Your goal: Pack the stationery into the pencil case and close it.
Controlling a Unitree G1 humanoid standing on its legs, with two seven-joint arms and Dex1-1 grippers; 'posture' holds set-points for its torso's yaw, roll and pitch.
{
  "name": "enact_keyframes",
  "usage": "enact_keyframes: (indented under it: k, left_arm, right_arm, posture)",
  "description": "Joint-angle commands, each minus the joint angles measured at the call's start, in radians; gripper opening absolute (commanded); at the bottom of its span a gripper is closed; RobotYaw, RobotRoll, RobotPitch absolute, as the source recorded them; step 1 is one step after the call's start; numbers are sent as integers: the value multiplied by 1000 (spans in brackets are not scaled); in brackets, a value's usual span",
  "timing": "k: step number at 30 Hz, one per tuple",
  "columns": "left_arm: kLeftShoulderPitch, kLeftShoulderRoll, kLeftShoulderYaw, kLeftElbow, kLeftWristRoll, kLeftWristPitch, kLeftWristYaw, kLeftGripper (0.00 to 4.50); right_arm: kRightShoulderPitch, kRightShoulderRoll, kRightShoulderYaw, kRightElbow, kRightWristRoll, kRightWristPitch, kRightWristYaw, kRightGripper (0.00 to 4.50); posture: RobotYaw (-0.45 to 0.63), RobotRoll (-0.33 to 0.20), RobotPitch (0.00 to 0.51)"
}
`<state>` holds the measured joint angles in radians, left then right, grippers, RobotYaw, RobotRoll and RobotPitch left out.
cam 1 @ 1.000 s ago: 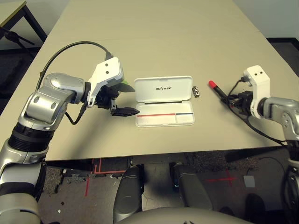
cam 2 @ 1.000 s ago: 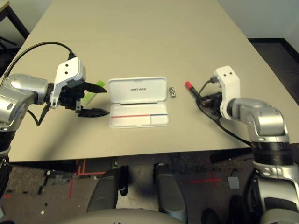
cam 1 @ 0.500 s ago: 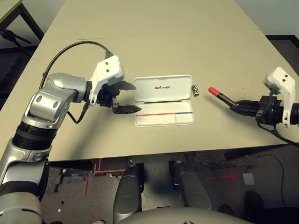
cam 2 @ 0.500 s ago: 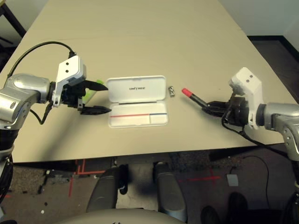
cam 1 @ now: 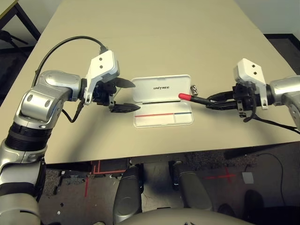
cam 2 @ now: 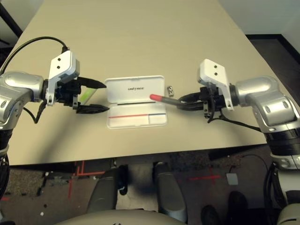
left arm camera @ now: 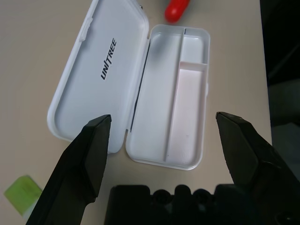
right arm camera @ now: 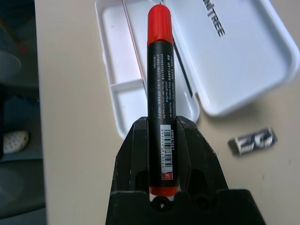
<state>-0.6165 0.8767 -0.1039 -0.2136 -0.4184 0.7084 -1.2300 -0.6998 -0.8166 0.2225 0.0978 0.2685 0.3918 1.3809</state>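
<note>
You see the white pencil case lying open at frame centre, "UNITREE" on its lid, nothing in its tray. Your right gripper is clamped on the red-capped black marker, cap over the case. Your left gripper is spread wide, empty, beside the green bar.

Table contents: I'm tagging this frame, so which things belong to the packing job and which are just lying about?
Belonging to the job:
- open pencil case
- marker, held by the right gripper
- green bar
- small metal piece
- left gripper, open

Lying about:
- nothing else on the table
</note>
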Motion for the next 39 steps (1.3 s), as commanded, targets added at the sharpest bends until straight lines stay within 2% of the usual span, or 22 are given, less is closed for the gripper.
enact_keyframes:
  k: [1,7,14,18,25,35,39]
  left_arm:
    - [24,15,29,-48,-39,8,-3,4500]
    - [56,28,39,-82,-44,20,21,4500]
    - [53,32,45,-100,-57,39,33,4500]
    - [64,41,54,-109,-61,46,40,4500]
    - [67,46,55,-103,-64,43,50,4500]
    - [53,50,37,-56,-25,26,67,4500]
    - [37,44,30,-16,-6,23,78,4500]
  right_arm:
    - [-54,76,67,45,-62,-40,-11,565]
    - [-101,194,146,113,-158,-170,-15,565]
    - [-133,298,189,180,-227,-221,-52,565]
    - [-146,324,198,217,-274,-231,-83,565]
    - [-139,344,196,222,-289,-232,-96,565]
    - [-136,346,158,199,-222,-191,-57,4354]
    - [-135,334,129,197,-181,-199,-30,4437]
  posture:
    - [3,0,170]
    - [27,0,163]
    - [64,0,167]
    - [70,0,168]
    - [67,0,164]
    - [51,0,164]
    - [39,0,162]
